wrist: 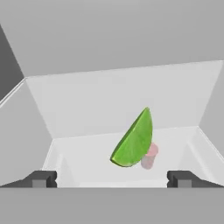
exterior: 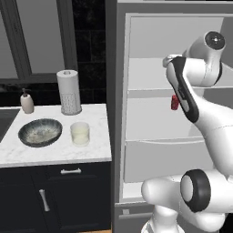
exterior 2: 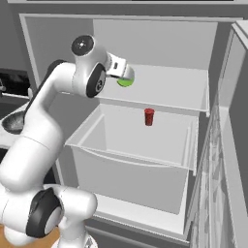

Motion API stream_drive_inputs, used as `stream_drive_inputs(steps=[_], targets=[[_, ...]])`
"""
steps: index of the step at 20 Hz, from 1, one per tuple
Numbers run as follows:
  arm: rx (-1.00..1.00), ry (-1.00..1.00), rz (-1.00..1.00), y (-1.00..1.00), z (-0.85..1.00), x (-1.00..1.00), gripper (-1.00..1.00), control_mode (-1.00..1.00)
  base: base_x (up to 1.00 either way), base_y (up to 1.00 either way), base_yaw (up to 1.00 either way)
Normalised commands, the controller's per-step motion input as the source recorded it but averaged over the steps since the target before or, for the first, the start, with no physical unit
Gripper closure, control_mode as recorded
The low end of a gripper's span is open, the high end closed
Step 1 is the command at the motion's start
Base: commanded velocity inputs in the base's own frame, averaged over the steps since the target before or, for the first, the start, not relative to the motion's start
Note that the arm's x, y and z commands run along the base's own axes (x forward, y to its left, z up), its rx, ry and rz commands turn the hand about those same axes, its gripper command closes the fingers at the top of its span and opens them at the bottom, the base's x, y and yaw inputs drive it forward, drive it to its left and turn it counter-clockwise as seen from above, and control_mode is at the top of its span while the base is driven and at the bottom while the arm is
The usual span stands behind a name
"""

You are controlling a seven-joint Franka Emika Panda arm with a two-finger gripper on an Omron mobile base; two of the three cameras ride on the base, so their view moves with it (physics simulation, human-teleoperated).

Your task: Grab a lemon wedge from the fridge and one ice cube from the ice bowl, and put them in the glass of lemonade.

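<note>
The fridge (exterior: 121, 91) stands open, and my arm reaches onto its upper shelf (exterior 2: 164, 87). A small yellow-green lemon wedge (wrist: 133, 140) stands on edge on that shelf, just ahead of my gripper (wrist: 112, 178) and slightly right of its centre line. It peeks out beside the hand in the right base view as the lemon wedge (exterior 2: 125, 81). The gripper is open, its fingertips (wrist: 41, 178) wide apart and touching nothing. On the white counter left of the fridge sit the ice bowl (exterior: 40, 132) and, to its right, the glass of lemonade (exterior: 80, 133).
A small red object (exterior 2: 149, 116) stands on the shelf below the wedge. A paper-towel roll (exterior: 68, 91) and a soap bottle (exterior: 27, 102) stand at the back of the counter. The open fridge door (exterior 2: 232, 145) hangs at the right. Dark drawers sit under the counter.
</note>
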Motion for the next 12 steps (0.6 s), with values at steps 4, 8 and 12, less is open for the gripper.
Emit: stream_drive_inputs(steps=[4, 8, 12], targets=[[0.02, 0.06, 0.0, -0.4, 0.0, 0.4, -1.0, -1.0, 0.0, 0.0, 0.0], [0.0, 0.08, 0.0, -0.17, -0.18, 0.23, -1.0, -1.0, 0.0, 0.0, 0.0], [0.0, 0.06, -0.01, 0.0, -0.02, 0.01, -1.0, -1.0, 0.0, 0.0, 0.0]])
